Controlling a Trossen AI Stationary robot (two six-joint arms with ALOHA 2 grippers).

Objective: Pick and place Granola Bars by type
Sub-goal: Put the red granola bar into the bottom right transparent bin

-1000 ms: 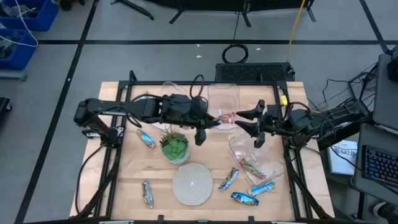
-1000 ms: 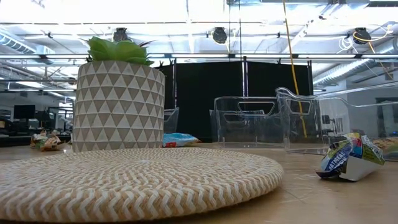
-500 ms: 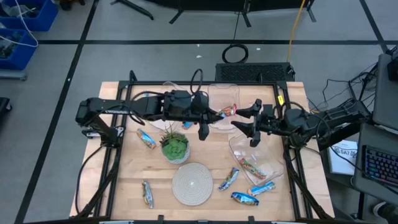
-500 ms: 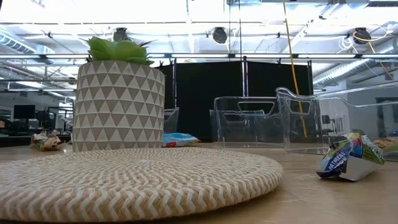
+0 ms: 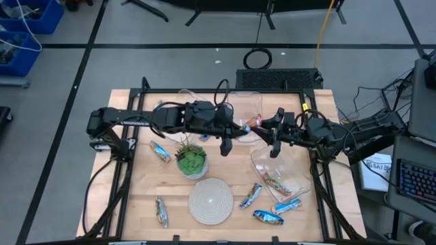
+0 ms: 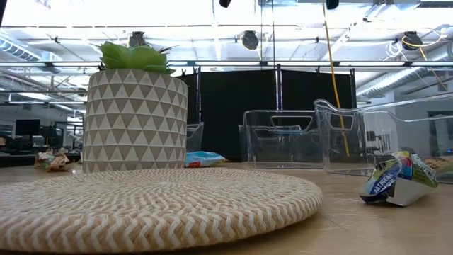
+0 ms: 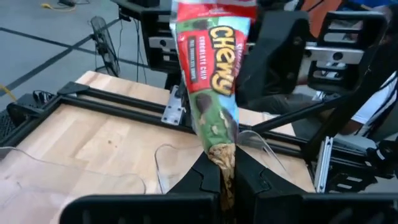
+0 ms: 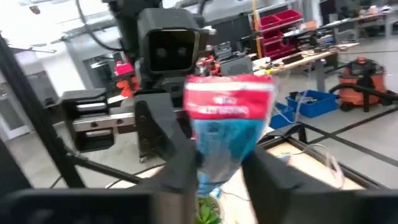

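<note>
Pinching bar base, left tool (tips hidden), right tool astride.

1. The wooden table stands on a grey floor crossed by dark lines.
2. Blue bins holding cables sit by the floor's far left corner in the high view.
3. A coiled black cable lies on the floor beyond the table, with a yellow cord running past it.
4. A keyboard rests on a desk at the right.
5. At table height, bright ceiling lights glare above black curtain panels.
6. The right wrist view shows red storage bins and an orange vacuum.
</note>
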